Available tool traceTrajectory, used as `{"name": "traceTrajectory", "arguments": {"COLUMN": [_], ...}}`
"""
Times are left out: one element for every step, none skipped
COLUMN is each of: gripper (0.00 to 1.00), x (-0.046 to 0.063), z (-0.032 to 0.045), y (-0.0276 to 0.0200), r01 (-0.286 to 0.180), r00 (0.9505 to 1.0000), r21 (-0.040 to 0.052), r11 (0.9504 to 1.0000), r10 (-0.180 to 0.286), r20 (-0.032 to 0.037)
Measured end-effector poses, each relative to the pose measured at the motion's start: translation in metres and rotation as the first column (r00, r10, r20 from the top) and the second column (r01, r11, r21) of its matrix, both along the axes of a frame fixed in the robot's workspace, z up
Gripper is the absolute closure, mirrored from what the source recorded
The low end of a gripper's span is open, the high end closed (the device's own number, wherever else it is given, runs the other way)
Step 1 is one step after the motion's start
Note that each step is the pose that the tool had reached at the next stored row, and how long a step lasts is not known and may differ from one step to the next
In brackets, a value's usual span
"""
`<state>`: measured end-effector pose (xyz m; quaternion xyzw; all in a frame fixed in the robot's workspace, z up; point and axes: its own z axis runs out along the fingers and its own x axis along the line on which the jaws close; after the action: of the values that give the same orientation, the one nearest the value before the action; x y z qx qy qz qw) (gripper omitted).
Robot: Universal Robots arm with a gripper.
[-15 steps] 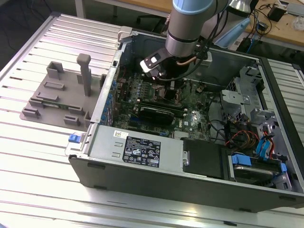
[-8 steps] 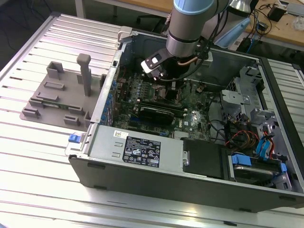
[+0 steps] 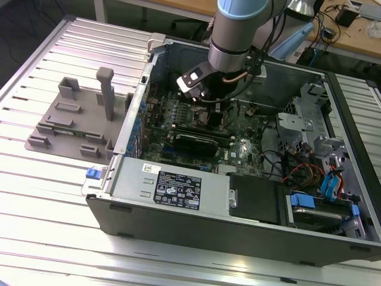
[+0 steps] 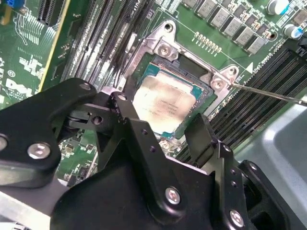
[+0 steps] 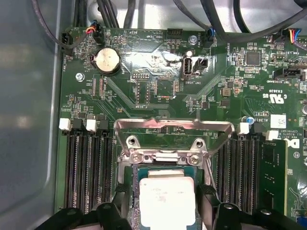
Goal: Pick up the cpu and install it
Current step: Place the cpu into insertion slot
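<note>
Cpu [image 5: 166,201]: flat in the motherboard [image 5: 158,91] socket [image 5: 163,156], load frame [image 5: 172,125] open. Gripper [image 4: 160,114]: directly above, fingers [image 4: 199,136] spread just wider than the cpu, one beside each opposite edge (contact uncertain). Square part, so no long axis.

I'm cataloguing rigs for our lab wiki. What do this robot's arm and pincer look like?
The arm is a silver-grey cylinder with a light-blue cap, and black and tan cables at its wrist. A black-and-white module sits near its end. The pincer is matte black, built of angular linked plates with silver screw heads.
</note>
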<state>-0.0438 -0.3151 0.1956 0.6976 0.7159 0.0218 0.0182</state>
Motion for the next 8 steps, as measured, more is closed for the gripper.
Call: {"name": "traceTrajectory", "arguments": {"gripper": [0.32,0.32,0.32,0.32,0.32,0.32,0.32,0.34], "x": [0.0000,0.0000,0.0000,0.0000,0.0000,0.0000,0.0000,0.0000], "z": [0.0025,0.0036,0.0046,0.0061,0.0061,0.0061,0.0062,0.0062], "y": [0.0000,0.0000,0.0000,0.0000,0.0001,0.0001,0.0000,0.0000], "r01": [0.000,0.000,0.000,0.000,0.000,0.000,0.000,0.000], "r00": [1.0000,1.0000,1.0000,1.0000,1.0000,1.0000,1.0000,1.0000], "r21": [0.0000,-0.0001,-0.0003,-0.0005,-0.0004,-0.0004,-0.0005,-0.0006], "r11": [1.0000,1.0000,1.0000,1.0000,1.0000,1.0000,1.0000,1.0000], "r10": [0.000,0.000,0.000,0.000,0.000,0.000,0.000,0.000], "r20": [0.0000,0.0000,0.0000,0.0001,0.0002,0.0002,0.0001,0.0001]}}
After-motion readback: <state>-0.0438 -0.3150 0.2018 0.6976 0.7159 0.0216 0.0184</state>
